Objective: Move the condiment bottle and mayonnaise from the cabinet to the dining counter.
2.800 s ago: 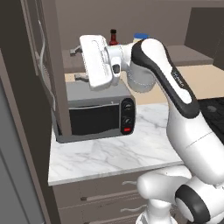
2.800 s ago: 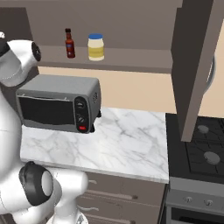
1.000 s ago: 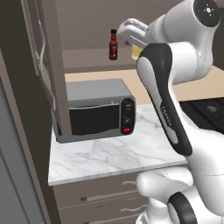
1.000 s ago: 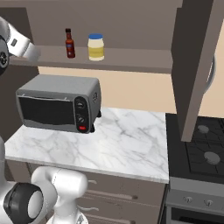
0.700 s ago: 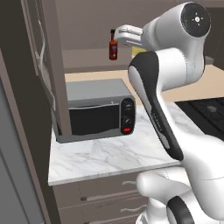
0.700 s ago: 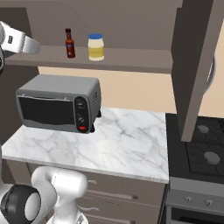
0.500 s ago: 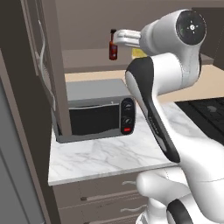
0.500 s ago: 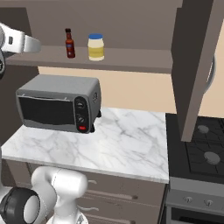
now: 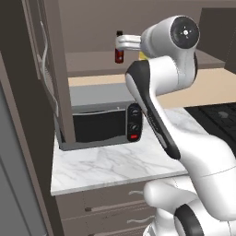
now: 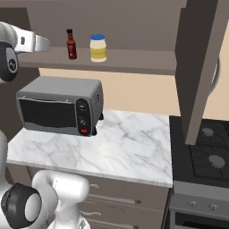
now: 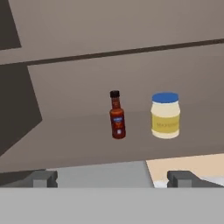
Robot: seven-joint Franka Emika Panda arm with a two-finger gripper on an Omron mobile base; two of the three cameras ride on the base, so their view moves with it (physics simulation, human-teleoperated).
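One condiment bottle (image 11: 117,115) and one mayonnaise (image 11: 165,115) jar, upright side by side and just apart on the single inner shelf of the cabinet (image 10: 134,60), above one grey toaster oven (image 10: 60,105) on the small marble worktop (image 10: 129,147). One gripper (image 11: 112,178), two finger tips spread wide with nothing between them, short of the shelf and level with the bottle.

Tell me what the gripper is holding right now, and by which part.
Nothing. The gripper is open, apart from the condiment bottle and mayonnaise standing untouched on the cabinet shelf.
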